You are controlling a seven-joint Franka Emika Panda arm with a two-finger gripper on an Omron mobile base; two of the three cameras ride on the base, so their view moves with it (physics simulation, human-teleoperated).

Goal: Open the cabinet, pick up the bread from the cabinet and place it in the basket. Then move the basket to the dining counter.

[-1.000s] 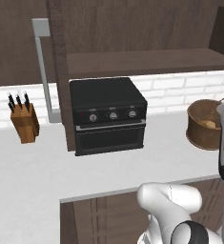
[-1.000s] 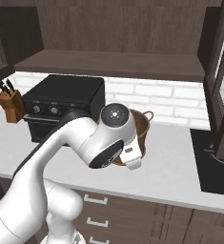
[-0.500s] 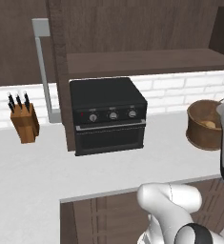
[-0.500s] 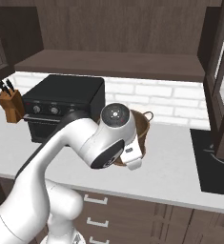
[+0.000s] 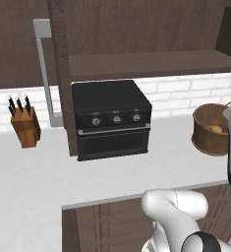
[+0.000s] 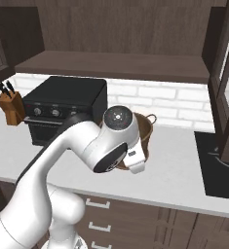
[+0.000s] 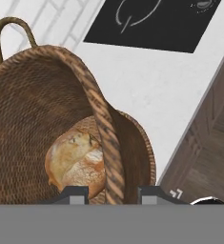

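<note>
Gripper: the gripper (image 7: 108,193) is seen in the hand view with one dark fingertip (image 7: 73,194) inside the basket and the other outside it; the jaws are clamped on the basket's rim wall, which passes between them.
Basket: the brown woven basket (image 7: 32,109) is held by its rim. In the left base view the basket (image 5: 213,133) is seen on the white surface (image 5: 33,182) at the right, just behind the white arm link. In the right base view the basket (image 6: 144,130) is largely hidden behind the arm's wrist; its rim and one loop handle (image 6: 150,117) show to the right of the wrist.
Loop handle: in the hand view a loop handle (image 7: 4,33) rises from the rim at the upper left.
Bread: the golden-brown loaf (image 7: 77,162) is lying on the basket's bottom, against the inner wall near the gripped rim. A pale patch of the loaf (image 5: 215,129) is seen inside the basket in the left base view.
Surface: the white surface (image 6: 184,175) carries the basket, the oven and the knife block.
Oven: a black countertop oven (image 5: 111,118) with three knobs is placed left of the basket, well apart from it.
Knife block: a wooden knife block (image 5: 25,125) is set left of the oven, near the brick wall.
Cooktop: a black cooktop (image 6: 218,165) is set into the surface right of the basket.
Cabinet: a glass-panelled door (image 6: 226,73) of the dark wall cabinet is seen at the right edge, standing open.
Shelf: a dark wooden shelf (image 6: 111,65) runs above the oven.
</note>
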